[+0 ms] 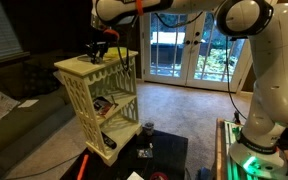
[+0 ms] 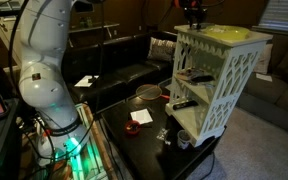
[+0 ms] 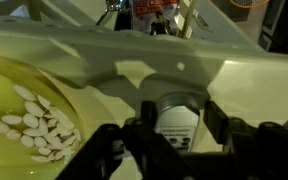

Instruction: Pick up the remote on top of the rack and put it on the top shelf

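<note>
Wrist view, pincer point(image 3: 176, 126) straddling the remote point(image 3: 176, 110) on the rack point(image 3: 104, 52) top, cannot tell if clamped, red package beyond the edge

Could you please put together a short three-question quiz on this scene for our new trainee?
1. True or false: the gripper is down at the lowest tier of the rack.
2. In the wrist view, what lies beside the remote? A) a yellow-green dish holding small white pieces; B) a red mug; C) a book.
3. Fill in: in the wrist view, the remote sits between the two ___.
Key: 1 false, it is at the top slab. 2 A. 3 fingers.
</note>
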